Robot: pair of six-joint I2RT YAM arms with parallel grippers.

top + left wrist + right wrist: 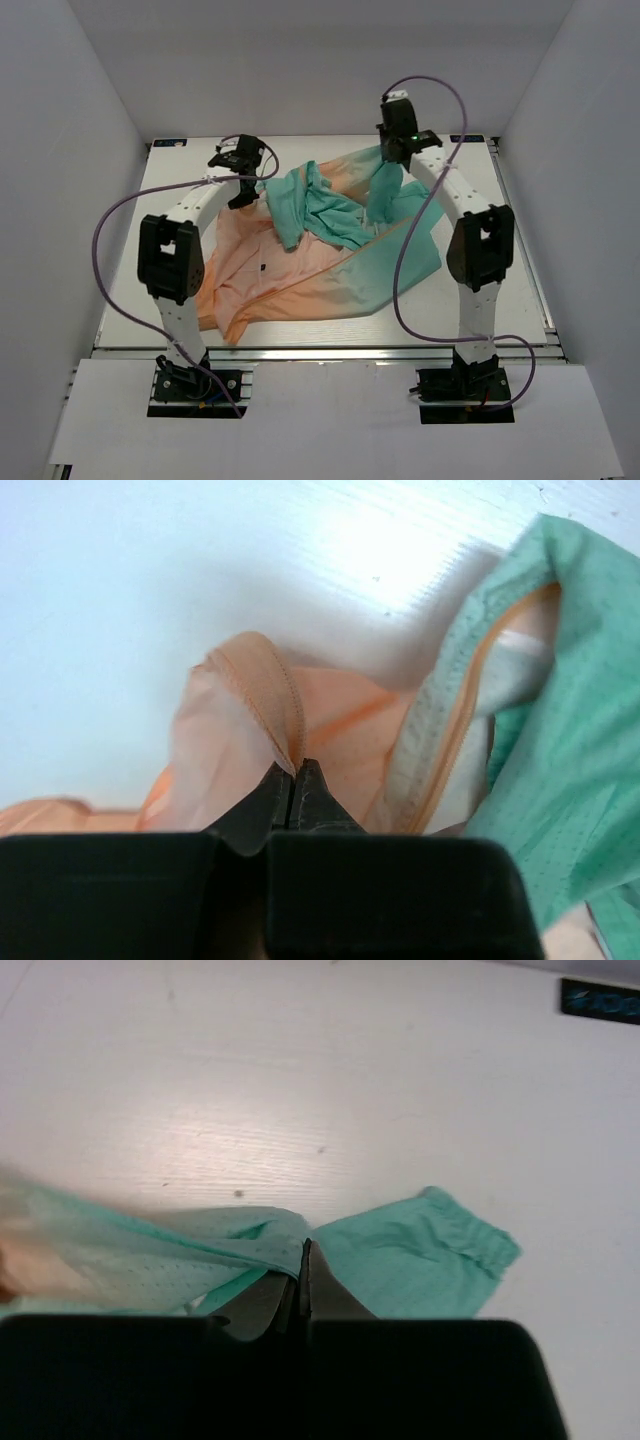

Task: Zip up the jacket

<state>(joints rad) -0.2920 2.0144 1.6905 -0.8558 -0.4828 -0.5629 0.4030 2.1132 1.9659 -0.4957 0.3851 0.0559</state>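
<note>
Jaws closed, the left end effector (295,780) pinches a peach fold (265,685) and the right end effector (305,1260) a teal fold (200,1245) of the jacket (320,260), on the counter (300,1060) beneath both. It looks light, limp, slippery; grip the zipper tape (455,740) right of the left tips.

The jacket (310,280) lies on the table (300,333), centred between its sides.

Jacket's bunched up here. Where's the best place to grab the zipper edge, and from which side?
Probably the orange zipper tape on the jacket, coming from the peach side: it lies exposed there, while teal fabric is heaped along the other side.
</note>
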